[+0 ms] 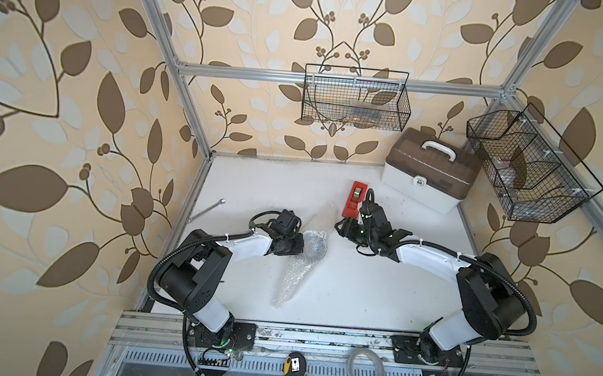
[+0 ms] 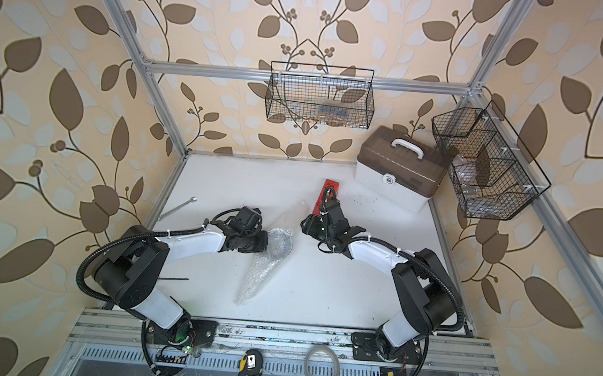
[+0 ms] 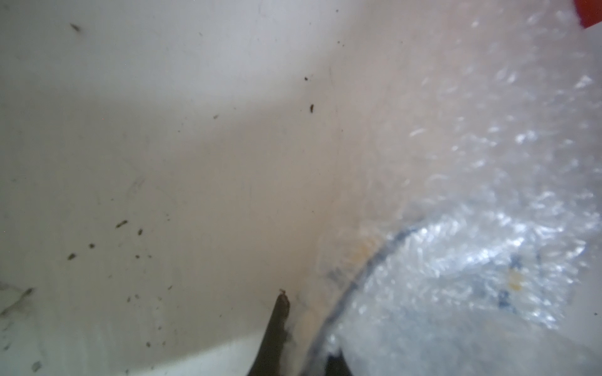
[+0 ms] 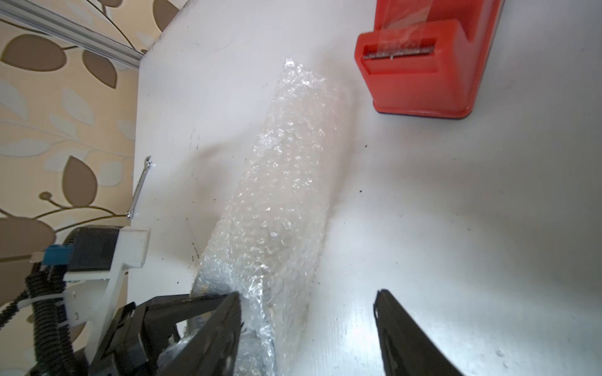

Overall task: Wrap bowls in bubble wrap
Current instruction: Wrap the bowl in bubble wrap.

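The bubble wrap (image 1: pixel 292 275) (image 2: pixel 255 276) lies folded into a long strip on the white table, running from near the red tape dispenser toward the front. The blue-rimmed bowl (image 1: pixel 316 246) (image 2: pixel 281 243) sits inside the strip, under the wrap. My left gripper (image 1: pixel 299 245) (image 3: pixel 306 345) is shut on the bowl's rim (image 3: pixel 358 276) together with the wrap; one finger (image 3: pixel 277 325) shows outside the rim. My right gripper (image 1: pixel 342 228) (image 4: pixel 308 298) hangs open just right of the strip (image 4: pixel 277 195), one finger (image 4: pixel 228 312) at the wrap's edge, nothing held.
A red tape dispenser (image 1: pixel 355 200) (image 4: pixel 423 65) stands just behind the right gripper. A wrench (image 1: pixel 205 211) lies at the left edge. A brown-lidded toolbox (image 1: pixel 428 168) fills the back right corner. Wire baskets (image 1: pixel 357 98) (image 1: pixel 527 164) hang above. A tape measure (image 1: pixel 295 366) and a clear tape ring (image 1: pixel 367 367) lie on the front rail.
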Action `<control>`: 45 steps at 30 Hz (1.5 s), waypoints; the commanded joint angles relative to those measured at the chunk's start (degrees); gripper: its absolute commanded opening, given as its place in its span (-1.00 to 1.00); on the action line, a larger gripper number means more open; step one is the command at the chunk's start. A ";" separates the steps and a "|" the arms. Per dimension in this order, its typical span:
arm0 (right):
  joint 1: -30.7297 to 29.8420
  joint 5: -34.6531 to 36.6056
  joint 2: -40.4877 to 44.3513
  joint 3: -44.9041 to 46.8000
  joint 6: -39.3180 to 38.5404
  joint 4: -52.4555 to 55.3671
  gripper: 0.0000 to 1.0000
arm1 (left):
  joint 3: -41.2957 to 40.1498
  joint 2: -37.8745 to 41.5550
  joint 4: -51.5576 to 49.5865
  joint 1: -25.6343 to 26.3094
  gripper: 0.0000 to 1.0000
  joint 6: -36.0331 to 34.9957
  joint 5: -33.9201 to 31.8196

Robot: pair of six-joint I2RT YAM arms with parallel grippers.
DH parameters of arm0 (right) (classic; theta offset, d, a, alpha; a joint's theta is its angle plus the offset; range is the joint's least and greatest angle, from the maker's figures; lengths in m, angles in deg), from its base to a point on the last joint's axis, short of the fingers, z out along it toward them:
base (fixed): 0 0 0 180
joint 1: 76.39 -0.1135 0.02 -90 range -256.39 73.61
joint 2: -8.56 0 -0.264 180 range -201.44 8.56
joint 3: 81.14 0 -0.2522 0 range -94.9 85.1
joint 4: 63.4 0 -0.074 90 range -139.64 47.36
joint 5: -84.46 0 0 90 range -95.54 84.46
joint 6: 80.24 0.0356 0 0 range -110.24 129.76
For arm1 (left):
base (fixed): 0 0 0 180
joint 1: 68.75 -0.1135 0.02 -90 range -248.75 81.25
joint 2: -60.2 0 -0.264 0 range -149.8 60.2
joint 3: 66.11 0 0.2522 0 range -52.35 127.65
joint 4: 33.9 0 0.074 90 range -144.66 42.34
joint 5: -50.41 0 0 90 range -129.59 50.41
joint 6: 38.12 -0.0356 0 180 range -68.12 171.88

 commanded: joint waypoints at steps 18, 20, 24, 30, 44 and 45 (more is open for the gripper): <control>-0.60 -9.82 -20.27 -8.98 13.59 -16.37 0.47 | -4.79 1.65 -8.06 -1.35 -1.00 -0.24 -4.72; -0.15 -10.85 -21.77 -10.05 14.95 -17.85 0.47 | -4.78 1.58 -8.00 -1.35 -1.00 -0.11 -4.76; 0.96 -12.86 -24.17 -12.46 16.05 -18.61 0.47 | -4.78 1.50 -7.97 -1.31 -1.00 0.13 -4.65; 2.67 -13.93 -27.05 -18.21 12.40 -11.98 0.47 | -4.70 1.66 -7.84 -1.33 -1.00 0.37 -4.63; 3.66 -24.43 -31.93 -25.50 3.27 -13.47 -0.24 | -4.21 1.75 -8.45 -1.31 -1.00 0.90 -4.63; 3.83 -25.57 -31.40 -25.57 2.46 -14.30 -0.32 | -4.17 1.71 -8.51 -1.35 -1.00 0.94 -4.64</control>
